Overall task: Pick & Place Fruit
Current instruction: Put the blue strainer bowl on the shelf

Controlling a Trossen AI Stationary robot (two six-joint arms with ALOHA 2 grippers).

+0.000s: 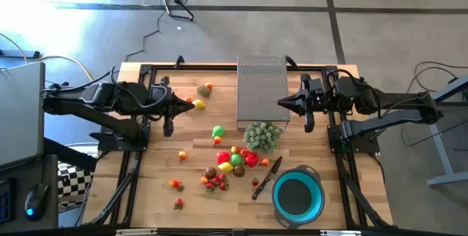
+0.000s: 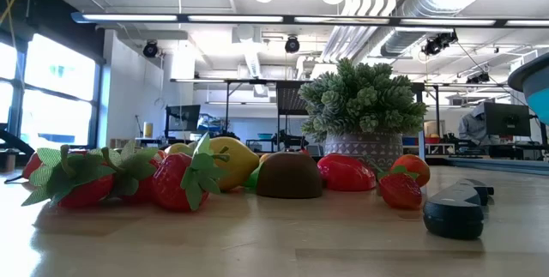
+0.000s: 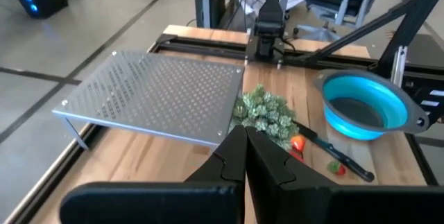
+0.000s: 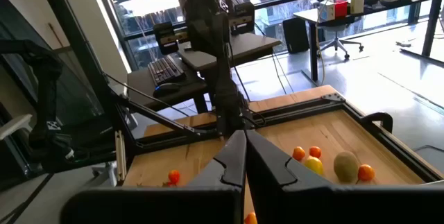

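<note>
A wooden table (image 1: 153, 192) carries scattered fruit (image 1: 232, 161) – mostly clustered near its middle – plus a perforated metal rack (image 1: 262, 90), a green bushy cluster (image 1: 262, 136), a knife (image 1: 268, 177) and a blue bowl (image 1: 298, 196) (empty).

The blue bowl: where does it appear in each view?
High view: blue bowl at the lower right, beside the knife.
Low view: only its rim, at the right edge.
Left wrist view: right side.
Right wrist view: not in it.
Shared landmark: the knife.

You see a smooth planked wood bench (image 1: 157, 192), a matt perforated metal rack (image 1: 262, 90), glossy plastic fruit (image 2: 346, 172) and a smooth blue bowl (image 1: 297, 196).
</note>
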